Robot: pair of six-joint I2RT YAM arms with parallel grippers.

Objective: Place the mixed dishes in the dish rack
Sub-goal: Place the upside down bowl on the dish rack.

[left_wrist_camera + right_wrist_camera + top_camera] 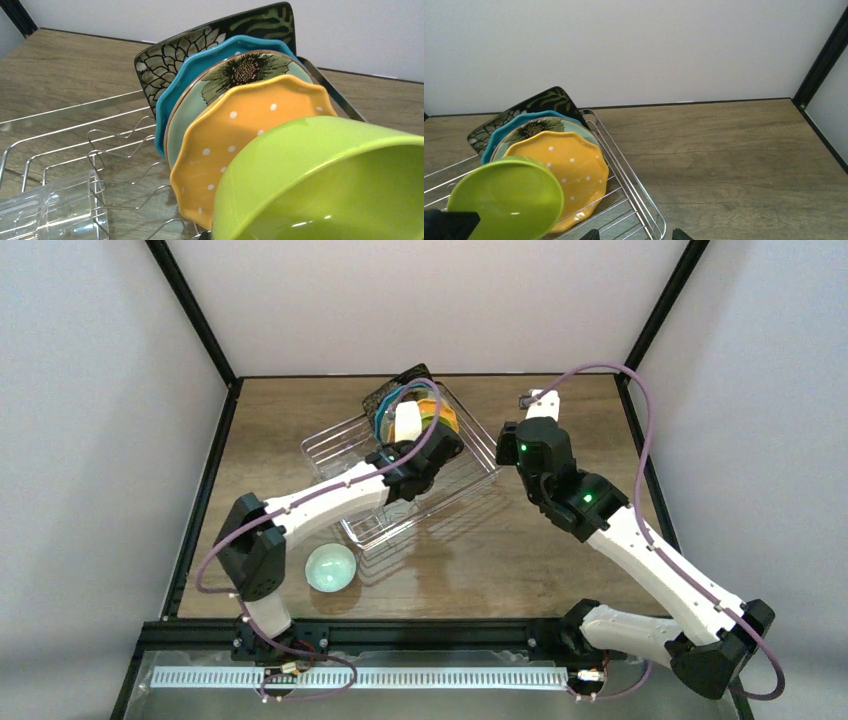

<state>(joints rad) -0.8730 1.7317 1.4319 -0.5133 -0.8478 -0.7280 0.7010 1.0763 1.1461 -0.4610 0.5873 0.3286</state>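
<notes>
Top view – step: the left end effector (445, 443) reaches into the rectangular silvery wire dish rack (340, 440) with the small yellow-green bowl at the row of standing plates. Judged: seating the bowl.
Top view – right arm: the right end effector (527, 402) hovers beside the rack's far right corner, over the wooden counter (500, 550).
Top view – outside rack: a pale mint round piece (330, 568) sits on the counter near the rack's near corner. Its kind is unclear.
Left wrist – row, back to front: black square floral plate (170, 60), teal white-dotted plate (175, 100), round mint flower plate (245, 70), orange white-dotted plate (250, 125). All stand on edge, leaning, in the prongs.
Left wrist – bowl: tilted, glossy inside toward the lens, just in front of the orange plate. Contact cannot be told, and the fingers are out of frame.
Left wrist – glass: the clear glass (50, 210) lies on its side on the rack wires, apart from the plates.
Right wrist – grip: the dark left end effector is clamped on the bowl's lower edge.
Right wrist – own tips: spread apart, nothing between.
Next move (judgement): lower the bowl's rim between the prongs ahead of the orange plate. Release only once it leans steady, since the rounded, glossy bowl could roll or nudge that plate.
</notes>
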